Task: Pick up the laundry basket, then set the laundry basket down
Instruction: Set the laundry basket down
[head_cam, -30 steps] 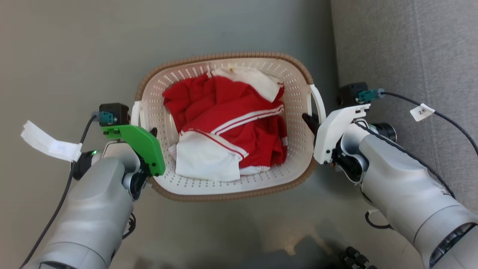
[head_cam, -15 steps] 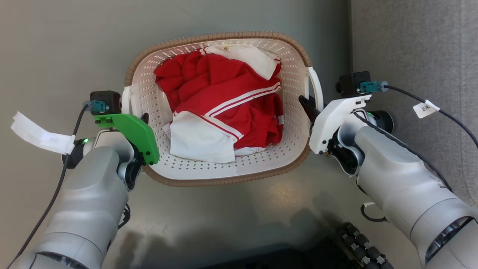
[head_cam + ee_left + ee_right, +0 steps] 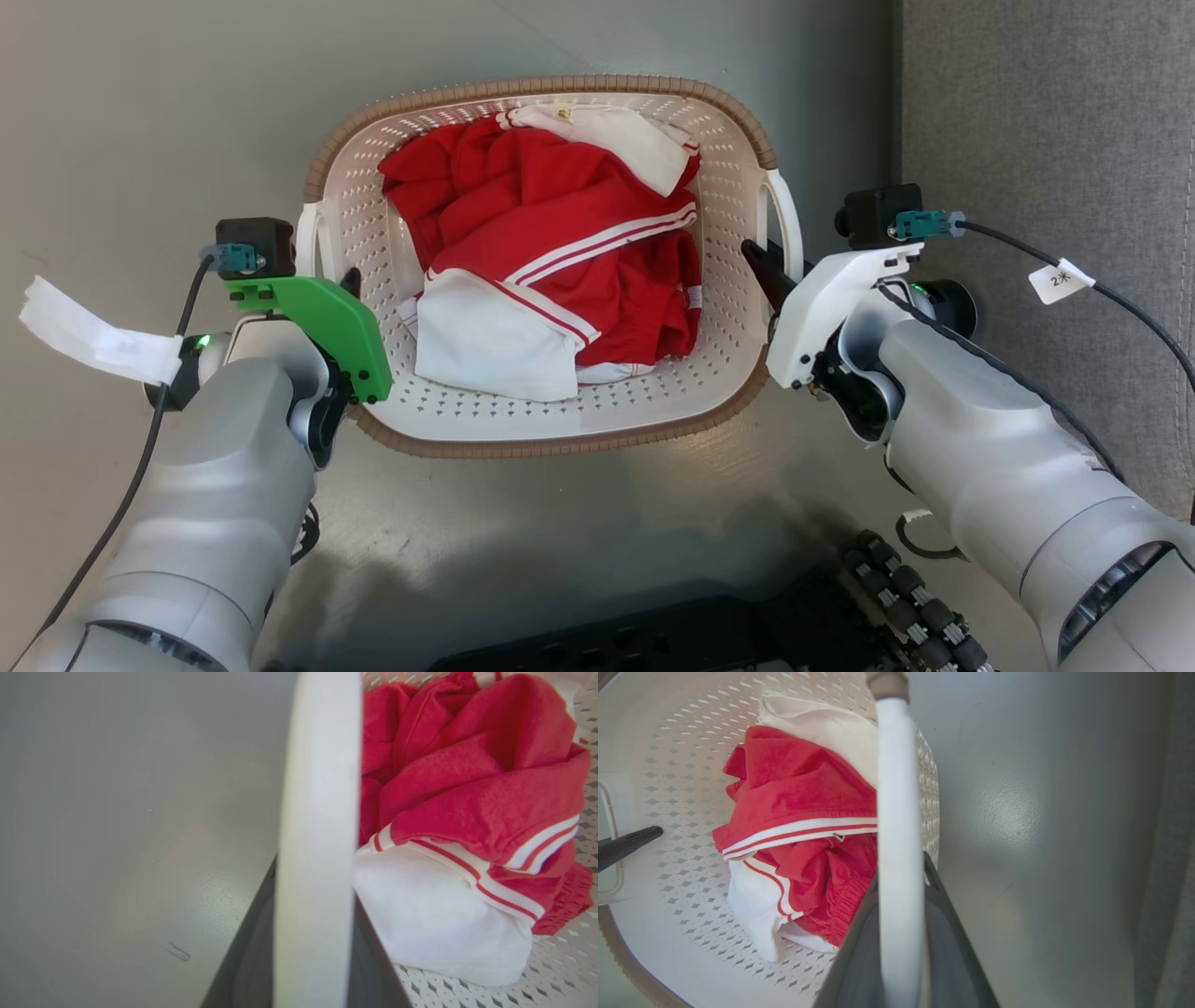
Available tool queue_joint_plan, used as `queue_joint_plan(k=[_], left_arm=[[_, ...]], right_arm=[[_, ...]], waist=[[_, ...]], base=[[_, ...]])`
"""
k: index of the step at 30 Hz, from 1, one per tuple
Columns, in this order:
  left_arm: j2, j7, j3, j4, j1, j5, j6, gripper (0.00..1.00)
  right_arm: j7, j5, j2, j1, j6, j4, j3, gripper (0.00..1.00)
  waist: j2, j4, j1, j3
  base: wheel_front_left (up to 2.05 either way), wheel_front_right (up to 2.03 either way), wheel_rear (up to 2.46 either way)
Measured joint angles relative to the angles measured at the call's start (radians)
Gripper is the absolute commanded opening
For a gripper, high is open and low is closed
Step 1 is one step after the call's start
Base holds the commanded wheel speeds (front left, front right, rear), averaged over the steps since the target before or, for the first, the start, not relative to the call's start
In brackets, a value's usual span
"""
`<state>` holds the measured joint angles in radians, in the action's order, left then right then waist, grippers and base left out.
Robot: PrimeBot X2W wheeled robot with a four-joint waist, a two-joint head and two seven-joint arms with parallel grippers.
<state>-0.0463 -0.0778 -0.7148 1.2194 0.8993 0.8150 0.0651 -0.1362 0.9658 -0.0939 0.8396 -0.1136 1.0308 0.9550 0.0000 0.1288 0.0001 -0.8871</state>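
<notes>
The laundry basket, cream-white and perforated with a brown rim, sits in the middle of the head view and holds red and white clothes. My left gripper is shut on its left white handle. In the left wrist view that handle runs up between my dark fingers. My right gripper is shut on the right handle, which the right wrist view shows as a white bar between the fingers. The left gripper's fingertip pokes in at the left wall.
Grey glossy floor surrounds the basket. A grey upholstered piece stands close on the right, beside my right arm. My dark base and a black cable chain lie at the bottom edge. A white tag hangs on the left cable.
The whole head view has shifted: basket and grippers sit higher in it, and my dark base has come in at the bottom. Both grippers keep their hold on the handles.
</notes>
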Motion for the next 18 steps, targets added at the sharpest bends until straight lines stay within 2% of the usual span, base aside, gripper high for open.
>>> queue_joint_plan(k=[9, 10, 11, 12, 18], left_arm=[[0.002, -0.012, -0.001, 0.008, 0.002, -0.002, -0.004, 0.00], [0.003, -0.014, 0.000, 0.009, 0.003, -0.002, -0.004, 0.00], [0.004, -0.018, 0.001, 0.011, 0.003, -0.002, -0.004, 0.20], [0.005, -0.019, 0.003, 0.014, 0.003, -0.002, -0.005, 0.98], [0.002, -0.020, 0.002, 0.030, 0.003, -0.002, -0.014, 1.00]], right_arm=[[-0.010, 0.022, 0.002, 0.001, 0.000, 0.006, 0.016, 0.00], [-0.010, 0.023, 0.003, 0.001, 0.000, 0.008, 0.016, 0.08], [-0.013, 0.028, 0.003, 0.001, 0.000, 0.009, 0.014, 0.38], [-0.014, 0.033, 0.003, 0.001, 0.000, 0.009, 0.013, 1.00], [-0.013, 0.063, 0.008, 0.013, -0.011, 0.019, 0.007, 1.00]], waist=[[0.0000, -0.004, 0.0000, -0.007], [0.0000, -0.004, 0.0000, -0.007], [0.0000, -0.005, 0.0000, -0.007], [0.0000, -0.005, 0.0000, -0.007], [0.0000, -0.006, -0.0001, -0.006]], base=[[0.00, 0.00, 0.00], [0.00, 0.00, 0.00], [0.00, 0.00, 0.00], [0.00, 0.00, 0.00], [0.00, 0.00, 0.00]])
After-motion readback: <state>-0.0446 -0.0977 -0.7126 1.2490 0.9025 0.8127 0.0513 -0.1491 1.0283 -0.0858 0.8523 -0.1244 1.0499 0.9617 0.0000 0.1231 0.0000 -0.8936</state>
